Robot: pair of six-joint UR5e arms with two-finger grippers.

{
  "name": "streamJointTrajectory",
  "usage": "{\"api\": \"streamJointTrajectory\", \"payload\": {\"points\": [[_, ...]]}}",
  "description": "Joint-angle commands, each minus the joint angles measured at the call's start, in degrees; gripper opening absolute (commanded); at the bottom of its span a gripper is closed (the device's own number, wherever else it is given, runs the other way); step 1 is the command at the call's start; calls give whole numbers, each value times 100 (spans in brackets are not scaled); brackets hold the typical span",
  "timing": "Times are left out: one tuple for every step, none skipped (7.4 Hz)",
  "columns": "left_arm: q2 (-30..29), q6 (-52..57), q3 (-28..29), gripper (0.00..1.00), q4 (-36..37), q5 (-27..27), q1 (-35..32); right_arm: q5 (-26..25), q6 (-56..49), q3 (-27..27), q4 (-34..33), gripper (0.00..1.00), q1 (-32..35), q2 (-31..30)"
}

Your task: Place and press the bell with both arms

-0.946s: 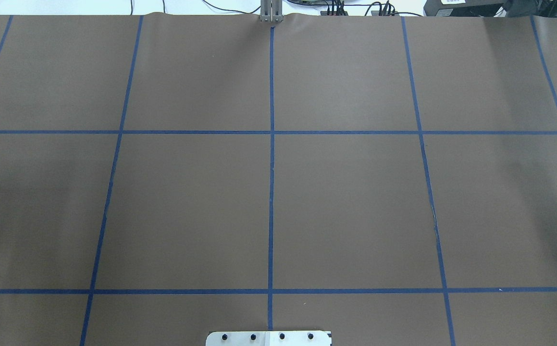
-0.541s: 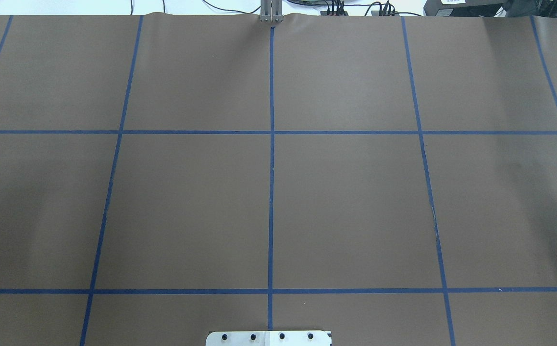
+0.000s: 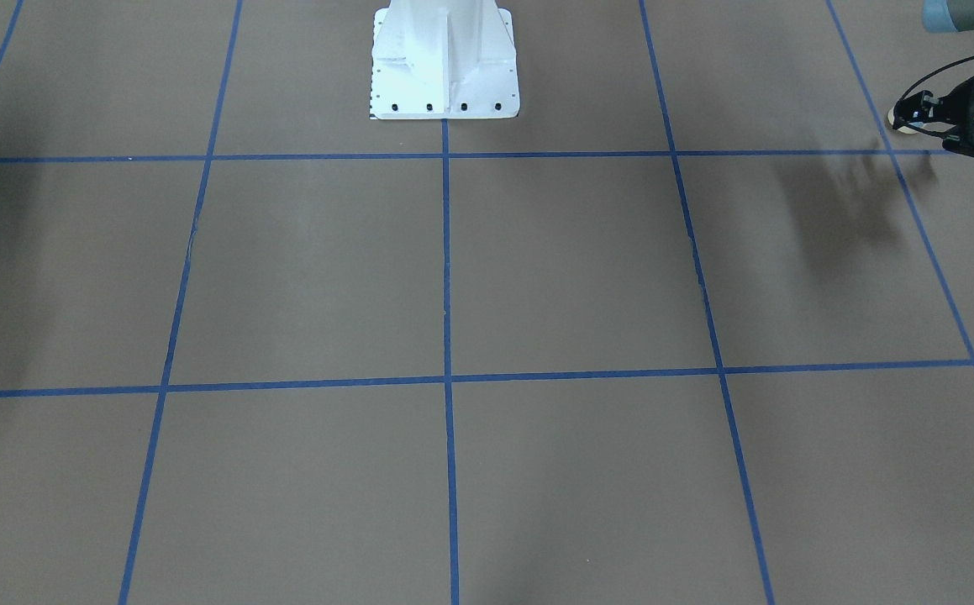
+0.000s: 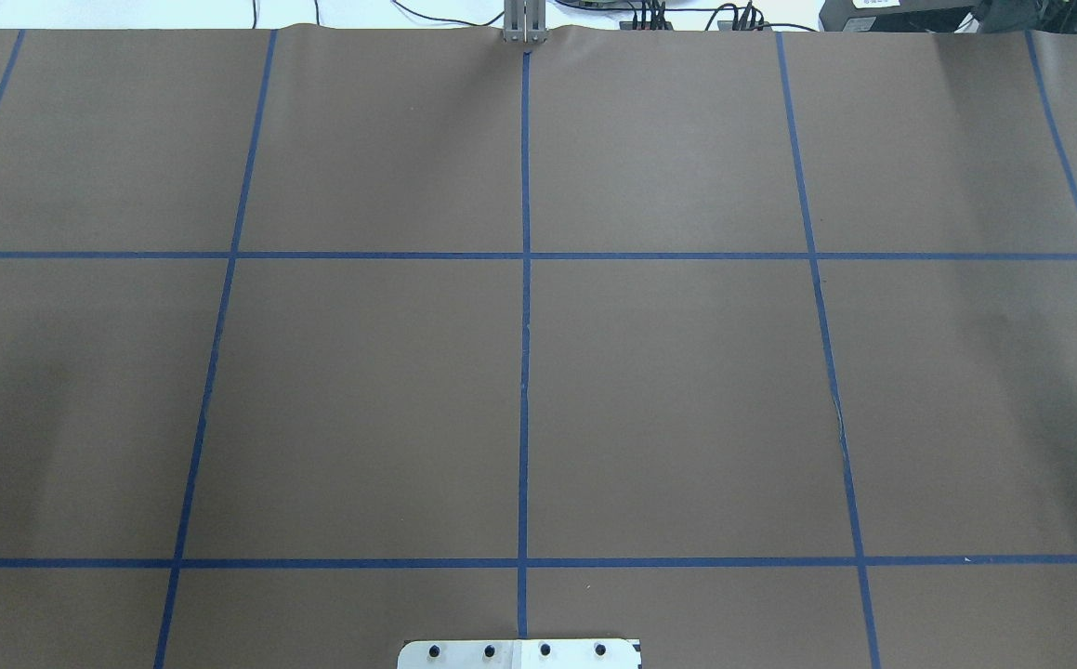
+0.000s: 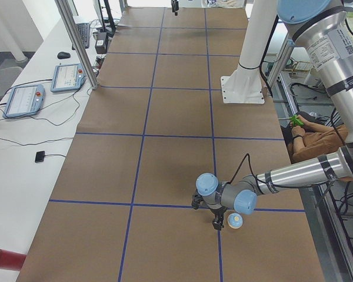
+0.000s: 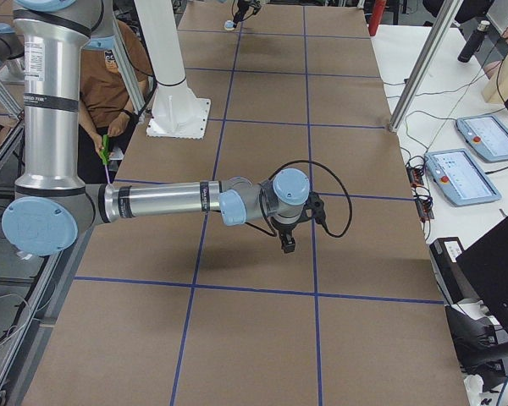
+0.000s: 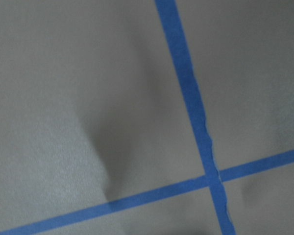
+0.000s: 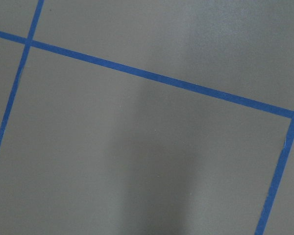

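Black sliver of the right gripper (image 6: 286, 244) is creeping into the overhead view's right edge, while the bell (image 5: 236, 221) is sitting at the table's left end.
The left gripper (image 3: 912, 118) is hanging low with the bell just beside its fingers, close to a tape crossing; both grippers are open. That sliver is showing larger than half a second ago and was absent before, so the right arm seems to be heading inward, likely towards the press. Brown paper (image 4: 687, 390) gridded with blue tape (image 4: 525, 372) is covering the table; a white pedestal (image 3: 444, 59), tablets (image 5: 67, 76) and a seated operator (image 6: 110, 76) are flanking it.
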Motion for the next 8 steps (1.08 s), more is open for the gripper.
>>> {"api": "streamJointTrajectory", "payload": {"points": [[51, -751, 1, 100, -5, -154, 212, 3, 1, -1, 1, 100, -4, -1], [165, -832, 9, 100, -5, -162, 230, 12, 1, -1, 10, 100, -4, -1], [183, -893, 53, 100, -5, -162, 256, 4, 1, -1, 10, 100, -4, -1], [183, -876, 166, 100, -22, -162, 308, 12, 1, -1, 10, 100, -4, -1], [175, -885, 176, 100, -23, -162, 344, 4, 1, -1, 10, 100, -4, -1], [131, -894, 220, 100, -23, -162, 370, 4, -8, -1, 10, 100, -4, -1], [104, -903, 229, 100, -23, -162, 405, 3, 1, -1, 1, 100, -4, -1], [61, -929, 247, 100, -14, -162, 484, 3, 1, -1, 1, 100, -13, -1]]}}
